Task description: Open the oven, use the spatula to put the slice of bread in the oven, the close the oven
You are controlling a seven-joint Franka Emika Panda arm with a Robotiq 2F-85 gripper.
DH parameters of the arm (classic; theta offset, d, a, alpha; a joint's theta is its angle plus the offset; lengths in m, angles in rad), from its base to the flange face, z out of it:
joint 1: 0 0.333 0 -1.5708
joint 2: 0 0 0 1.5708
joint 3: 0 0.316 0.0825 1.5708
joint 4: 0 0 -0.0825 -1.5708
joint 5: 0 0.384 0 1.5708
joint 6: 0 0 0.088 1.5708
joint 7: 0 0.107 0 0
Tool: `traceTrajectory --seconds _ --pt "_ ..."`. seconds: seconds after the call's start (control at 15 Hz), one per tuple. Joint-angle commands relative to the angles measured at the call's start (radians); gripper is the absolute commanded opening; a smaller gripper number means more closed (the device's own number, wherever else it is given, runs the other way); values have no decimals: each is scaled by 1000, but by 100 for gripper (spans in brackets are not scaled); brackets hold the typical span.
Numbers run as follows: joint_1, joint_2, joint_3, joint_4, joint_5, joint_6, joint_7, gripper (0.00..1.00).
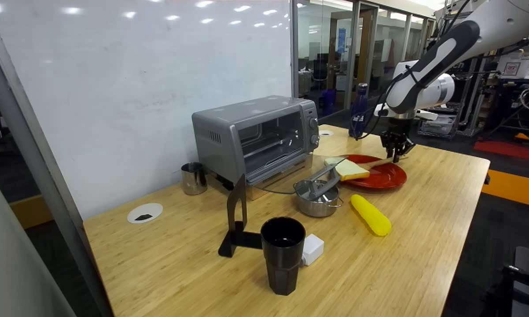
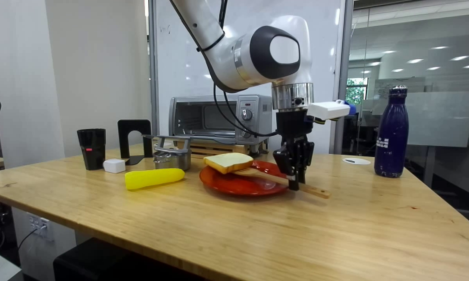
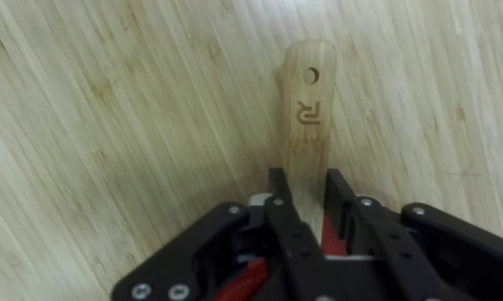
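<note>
My gripper point(image 3: 305, 177) is shut on the handle of the wooden spatula point(image 3: 308, 94), its fingers flanking the handle short of the holed end. In an exterior view the spatula point(image 2: 314, 190) slopes across the red plate point(image 2: 238, 188), its blade meeting the slice of bread point(image 2: 230, 160). How far the blade reaches beneath the bread cannot be seen. In an exterior view the slice of bread point(image 1: 347, 169) lies tilted on the side of the plate towards the silver oven point(image 1: 255, 111). The oven's interior is visible, and its door appears lowered, sticking out over the pot.
A metal pot point(image 1: 318, 205) stands close between oven and plate. Beside it lie a yellow elongated object point(image 1: 372, 215), a white box point(image 1: 313, 249), a black cup point(image 1: 284, 255) and a black stand point(image 1: 247, 240). A blue bottle point(image 2: 392, 136) stands near the table's far corner.
</note>
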Motion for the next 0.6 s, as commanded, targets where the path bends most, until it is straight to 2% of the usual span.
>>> traceTrajectory --seconds 0.0,0.53 --pt "-14 -25 22 -45 18 30 -45 7" --pt "15 -51 32 -64 2 26 -50 7"
